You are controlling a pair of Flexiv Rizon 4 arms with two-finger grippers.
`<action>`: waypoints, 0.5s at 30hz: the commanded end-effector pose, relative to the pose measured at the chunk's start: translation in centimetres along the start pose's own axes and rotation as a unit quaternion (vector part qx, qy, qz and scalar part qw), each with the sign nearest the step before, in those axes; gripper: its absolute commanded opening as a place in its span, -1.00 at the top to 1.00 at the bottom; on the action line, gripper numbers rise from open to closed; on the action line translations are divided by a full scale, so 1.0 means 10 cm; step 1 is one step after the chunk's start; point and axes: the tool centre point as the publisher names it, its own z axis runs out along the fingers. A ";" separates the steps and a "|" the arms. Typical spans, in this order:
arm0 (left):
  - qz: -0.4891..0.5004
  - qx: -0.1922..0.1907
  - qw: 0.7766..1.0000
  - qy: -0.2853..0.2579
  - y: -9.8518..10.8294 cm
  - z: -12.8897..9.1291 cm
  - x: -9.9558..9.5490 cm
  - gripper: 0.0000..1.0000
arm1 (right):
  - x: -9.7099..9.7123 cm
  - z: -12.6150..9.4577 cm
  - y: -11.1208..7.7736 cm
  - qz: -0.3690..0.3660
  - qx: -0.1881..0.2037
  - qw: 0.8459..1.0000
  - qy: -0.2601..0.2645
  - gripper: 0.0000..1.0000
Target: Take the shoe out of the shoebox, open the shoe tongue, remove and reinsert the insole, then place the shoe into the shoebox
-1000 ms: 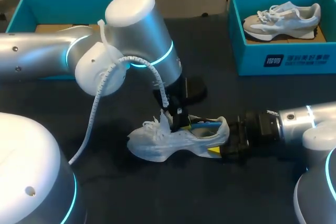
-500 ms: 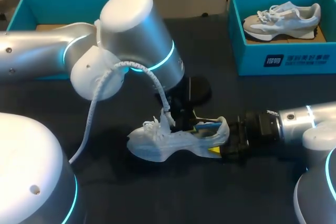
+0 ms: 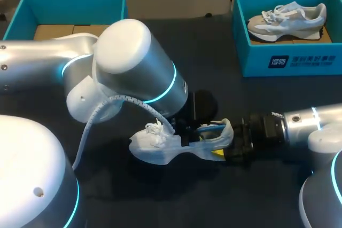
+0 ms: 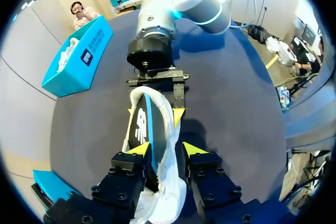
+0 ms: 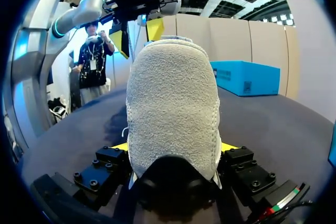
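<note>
Right gripper [image 5: 173, 149] was clenched on the heel of the white shoe [image 3: 160, 150], one yellow tip pressed to each side. The shoe rested sole-down on the dark table [image 3: 160, 201] and stretched straight ahead of that gripper, toe farthest from it.

Facing it across the shoe, the left gripper [image 4: 166, 150] pointed down over the shoe's opening. The dark insole [image 4: 143, 129], with its blue stripe, lay inside the shoe just ahead of and under this gripper, and the white upper passed beneath it. Whether it had hold of the upper, the insole or nothing could not be told.

In the head view the thick wrist of the left arm [image 3: 133, 68] stood in the way and hid nearly all of its own gripper. A white coiled cable [image 3: 99, 116] looped down from that wrist to just above the laces.

An open shoebox [image 3: 69, 1], teal with brown cardboard on its floor, stood well ahead of the right gripper, past the toe and off to one side. The left arm crossed in front of its near wall.

A second shoebox [image 3: 299, 60], also teal, sat well apart from both grippers, off to the side of the right arm [image 3: 304, 124]. It held a second shoe [image 3: 288, 20], pale with white laces.
</note>
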 end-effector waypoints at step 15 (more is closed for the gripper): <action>-0.004 -0.017 1.000 -0.008 -0.15 0.05 -0.16 1.00 | 0.00 0.01 0.01 0.000 0.002 1.000 -0.001 1.00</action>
